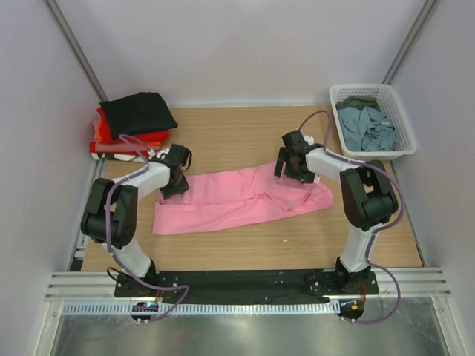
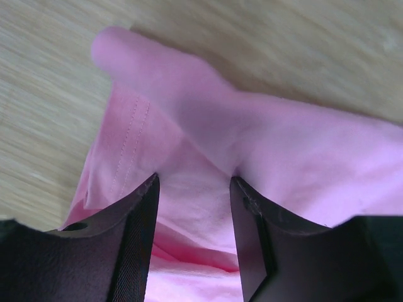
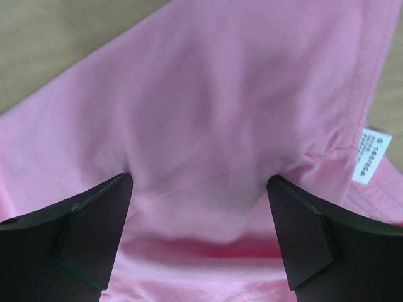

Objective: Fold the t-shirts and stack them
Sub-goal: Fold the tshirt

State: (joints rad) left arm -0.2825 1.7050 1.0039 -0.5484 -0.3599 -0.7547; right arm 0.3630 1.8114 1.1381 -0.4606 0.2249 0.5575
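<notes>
A bright pink t-shirt (image 1: 237,202) lies as a long folded band across the middle of the wooden table. My left gripper (image 1: 177,180) stands on its far left edge. In the left wrist view the gripper (image 2: 194,184) is open, its tips pressed into the pink cloth (image 2: 289,151) with a fold between them. My right gripper (image 1: 291,169) stands on the shirt's far right part. In the right wrist view it (image 3: 200,180) is wide open, tips on the cloth (image 3: 208,94), with the white neck tag (image 3: 371,155) at the right.
A folded stack with a black shirt (image 1: 139,111) on top of red (image 1: 109,130) and orange ones sits at the far left corner. A white lattice basket (image 1: 404,122) at the far right holds a grey-blue shirt (image 1: 367,127) and a dark olive one (image 1: 358,102).
</notes>
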